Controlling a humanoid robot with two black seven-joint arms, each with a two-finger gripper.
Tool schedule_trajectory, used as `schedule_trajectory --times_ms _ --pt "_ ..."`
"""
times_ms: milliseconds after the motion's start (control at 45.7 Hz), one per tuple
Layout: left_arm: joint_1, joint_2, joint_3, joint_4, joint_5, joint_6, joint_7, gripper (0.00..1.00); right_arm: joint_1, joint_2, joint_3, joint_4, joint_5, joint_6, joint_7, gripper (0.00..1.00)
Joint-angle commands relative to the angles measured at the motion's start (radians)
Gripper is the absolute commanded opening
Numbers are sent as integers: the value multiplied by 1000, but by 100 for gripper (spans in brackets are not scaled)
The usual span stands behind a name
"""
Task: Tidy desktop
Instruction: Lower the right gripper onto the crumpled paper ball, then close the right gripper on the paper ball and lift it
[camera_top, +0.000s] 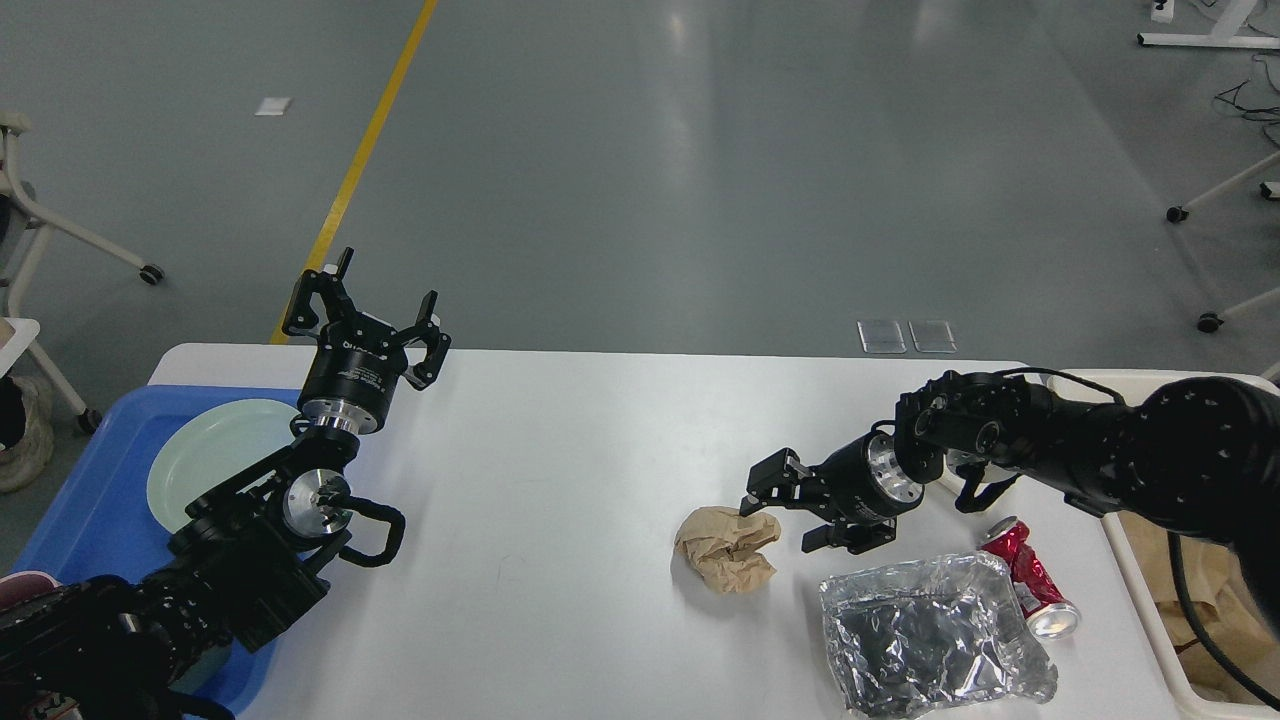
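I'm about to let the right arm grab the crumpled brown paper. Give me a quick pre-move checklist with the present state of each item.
1. Right gripper open: ok, its two fingers stand apart.
2. Right gripper empty: ok, nothing between the fingers.
3. Crumpled brown paper free to lift: ok, it lies alone on the desktop, apart from the foil container and red can.
4. Gripper lined up on the paper: not ok, it sits at the paper's upper right edge, not around it.
5. Cream bin reachable for the drop: cannot tell, the arm covers much of it.
6. Left gripper out of the way: ok, open and far off above the blue tray.

desktop (560, 480) | blue tray (90, 500) | paper wad (728, 548) | foil container (925, 635) | red can (1035, 590)
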Motion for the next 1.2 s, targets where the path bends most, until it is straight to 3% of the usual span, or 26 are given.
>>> schedule_trajectory --times_ms 0,350,416,503,547,941,985,1094,1116,1182 --pt "0 0 0 0 0 0 0 97 -13 4 10 -6 5 -6 1 87" --pt "0 0 -1 0 0 0 0 97 -33 12 35 -38 14 -56 3 81" --pt "0 0 0 0 0 0 0 97 -34 9 35 -38 14 -61 3 77" --pt "0 0 -1 0 0 0 0 97 -31 4 33 -32 9 -49 3 56" --pt "0 0 0 0 0 0 0 97 -28 4 32 -24 8 -46 3 54" --pt "0 0 0 0 0 0 -1 97 -7 1 30 -7 6 42 3 52" --pt "0 0 0 0 0 0 0 97 -5 1 26 -7 6 49 3 44" --pt "0 0 -1 0 0 0 0 97 10 1 15 -4 0 89 1 4" --pt "0 0 0 0 0 0 0 97 10 1 15 -6 0 111 1 0" --pt "0 0 0 0 0 0 -1 97 12 -1 12 -6 -2 169 1 0"
